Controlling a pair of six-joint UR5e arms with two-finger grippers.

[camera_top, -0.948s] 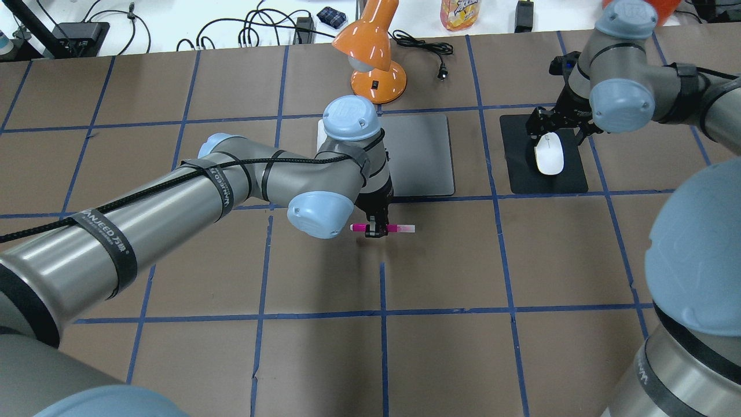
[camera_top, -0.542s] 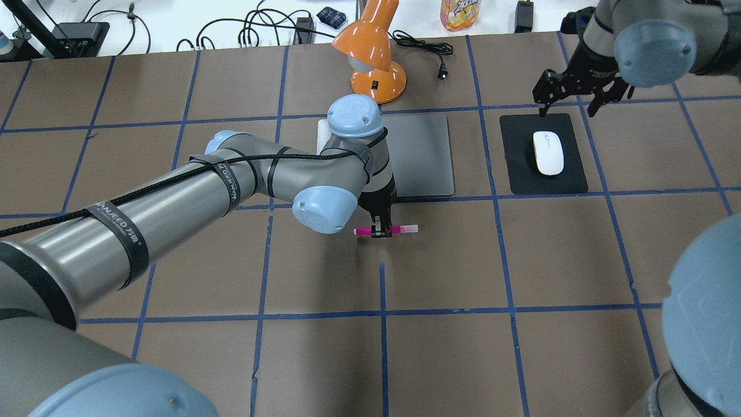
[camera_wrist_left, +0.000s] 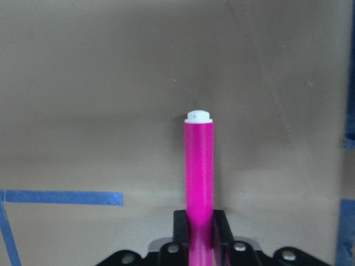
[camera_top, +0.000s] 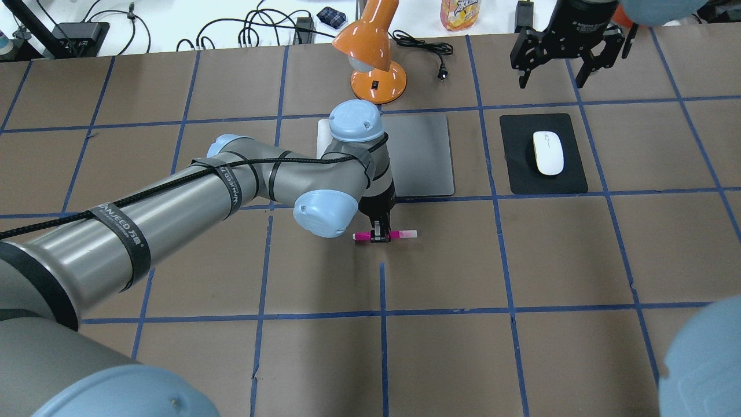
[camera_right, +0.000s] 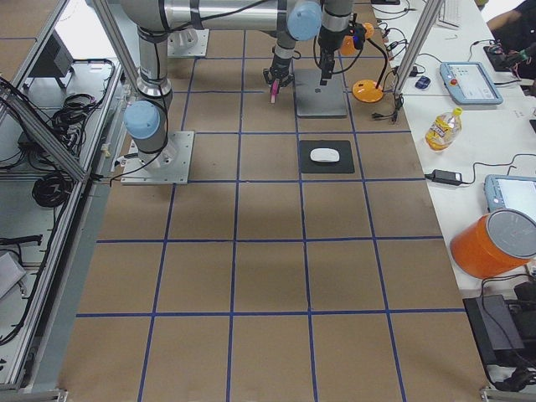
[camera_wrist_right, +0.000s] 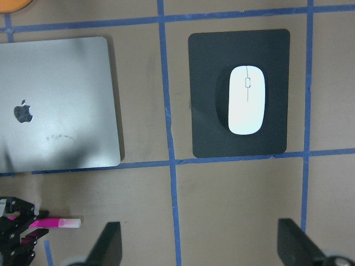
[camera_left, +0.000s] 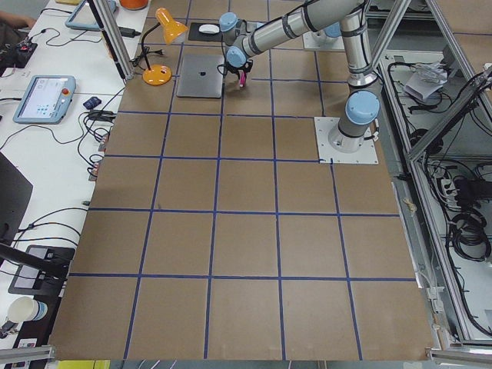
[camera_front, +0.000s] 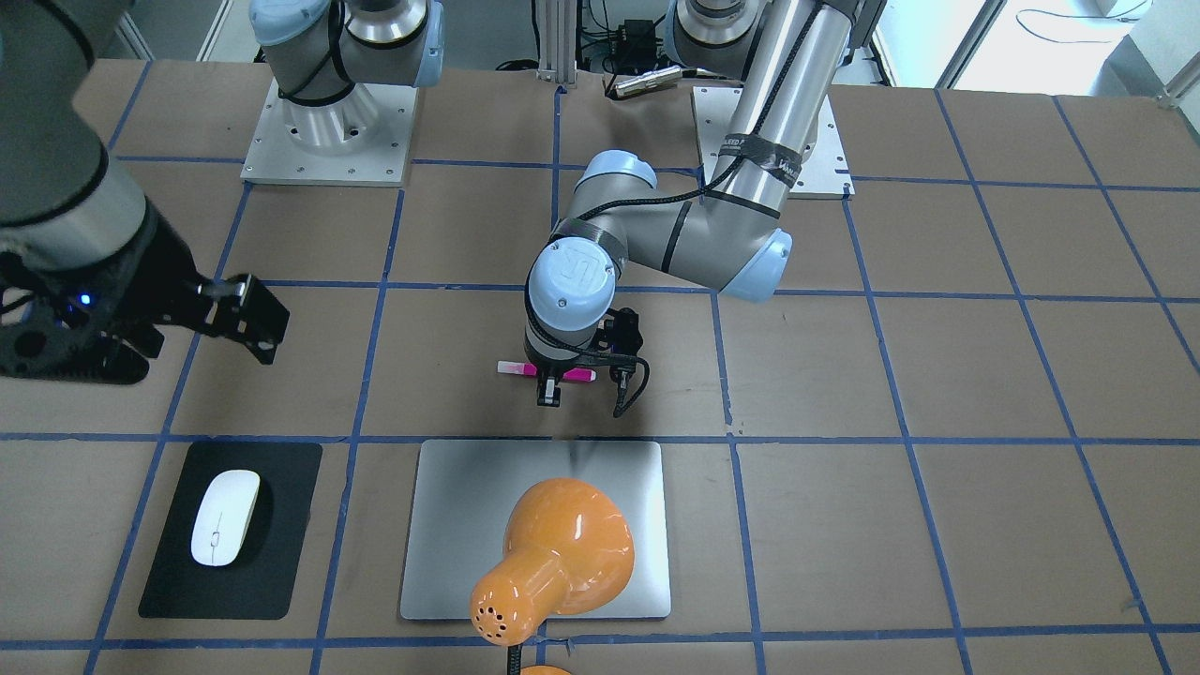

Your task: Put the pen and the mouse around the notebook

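Right gripper [camera_top: 550, 76] higher; pen [camera_top: 363, 236] partly hidden

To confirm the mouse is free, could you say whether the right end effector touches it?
Apart. Overhead view shows the right end effector open, past the mat holding the mouse.

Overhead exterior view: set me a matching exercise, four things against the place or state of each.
Things:
1. pen
2. mouse
3. notebook
4. right gripper

Places or states:
A. open, holding nothing
B. lying on the black mat
C. clamped by the left gripper
D. flat on the table by the orange lamp

Pairs: 1-C, 2-B, 3-D, 4-A
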